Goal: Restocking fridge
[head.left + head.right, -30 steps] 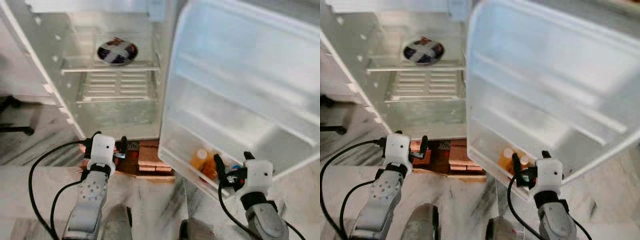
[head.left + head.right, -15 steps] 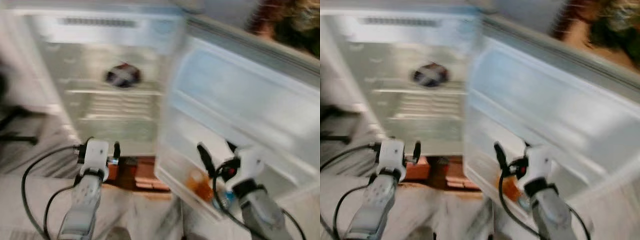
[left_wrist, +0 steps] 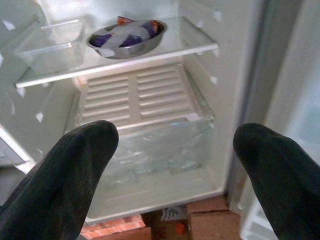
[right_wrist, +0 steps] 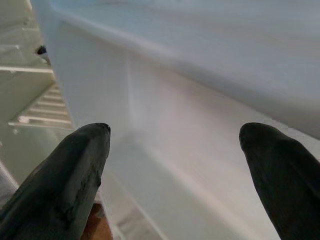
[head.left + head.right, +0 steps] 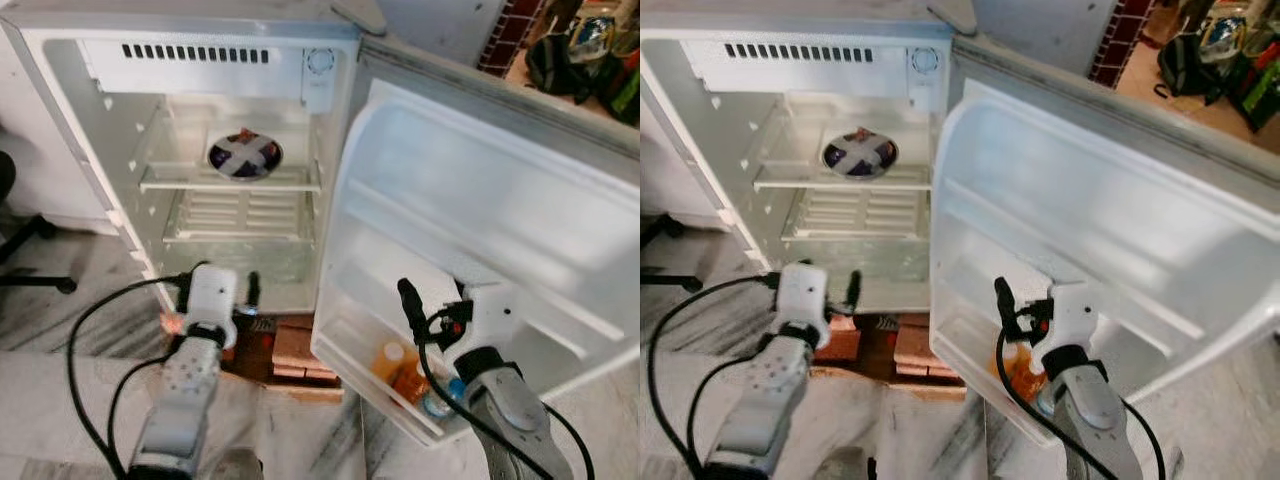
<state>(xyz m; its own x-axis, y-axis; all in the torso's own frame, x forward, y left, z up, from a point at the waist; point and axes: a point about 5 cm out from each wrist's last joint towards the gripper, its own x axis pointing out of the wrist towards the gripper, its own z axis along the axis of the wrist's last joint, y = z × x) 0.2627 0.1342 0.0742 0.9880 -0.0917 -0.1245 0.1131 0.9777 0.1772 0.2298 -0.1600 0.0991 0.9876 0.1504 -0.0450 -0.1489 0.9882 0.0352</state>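
Open fridge (image 5: 60,110) holds a bowl (image 5: 244,156) on its shelf, bottles (image 5: 400,366) in the door bin (image 5: 345,350); both grippers, left (image 3: 172,165) and right (image 4: 175,165), gape empty.

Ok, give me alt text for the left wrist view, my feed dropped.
The left gripper, fingers spread wide, faces the open fridge. A metal bowl sits on the upper shelf beside a clear plastic container, above a ribbed cover over the crisper drawer.

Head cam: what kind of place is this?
Probably a home or small office room: a compact fridge raised on bricks, marble-patterned floor, an office chair's base at the left edge.
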